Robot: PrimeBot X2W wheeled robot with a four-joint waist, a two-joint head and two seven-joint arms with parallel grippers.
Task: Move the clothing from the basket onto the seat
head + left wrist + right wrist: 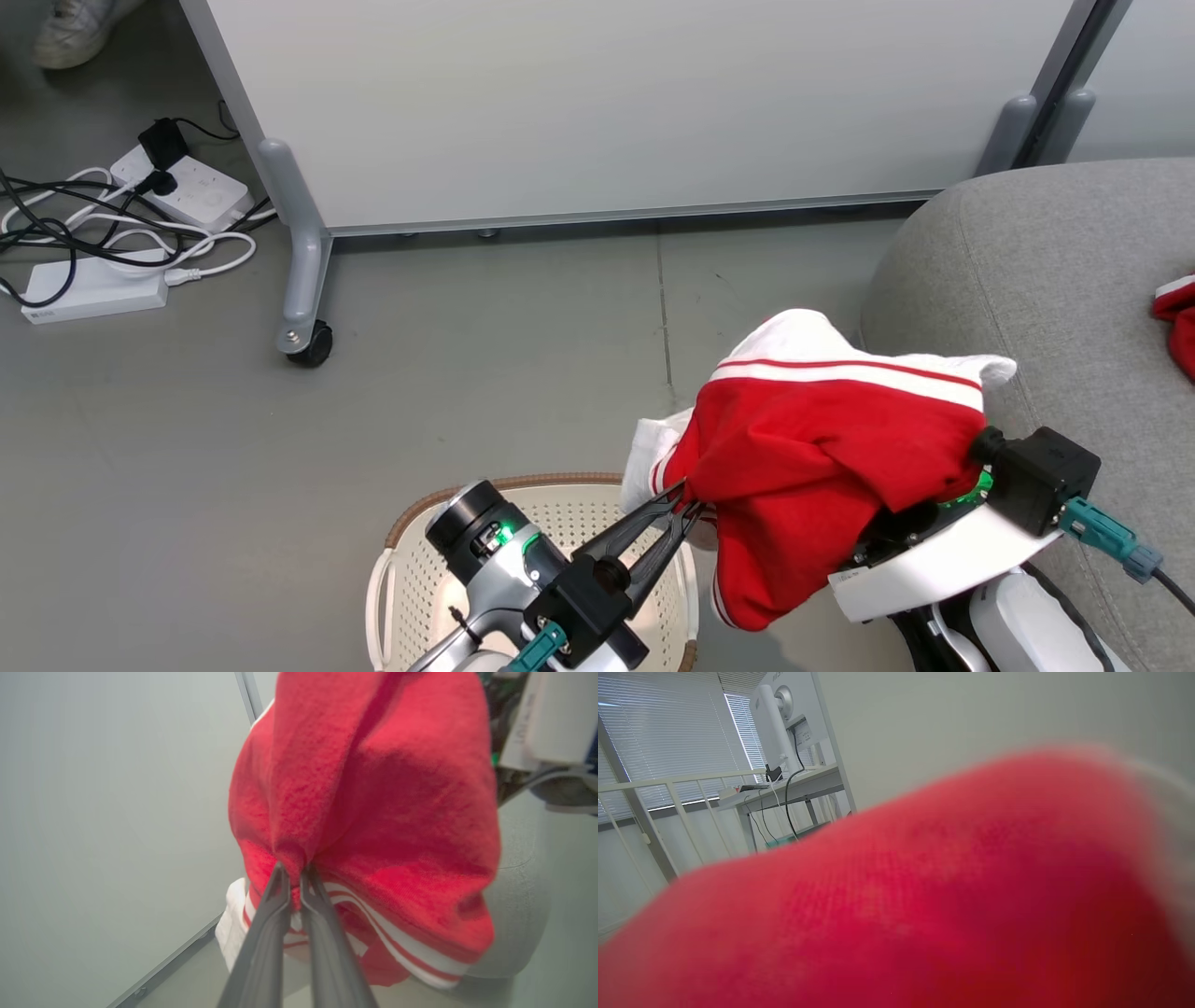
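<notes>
Red white-striped garment point(822, 448): held up beside grey fabric seat point(1055, 280).
Left gripper point(686, 501): clamped on garment, near cream perforated basket point(392, 560).
Right gripper: closed, covered by garment.

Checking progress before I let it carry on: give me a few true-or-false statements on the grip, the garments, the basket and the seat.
1. The left gripper is pinched on the held garment. True.
2. The held garment lies inside the basket. False: it hangs in the air, up and to the right of the basket, near the seat.
3. A second garment lies on the seat. True.
4. The basket stands on the seat. False: it stands on the floor, left of the seat.
5. The left gripper's jaws are wide open. False: they are closed on a fold of red cloth.
</notes>
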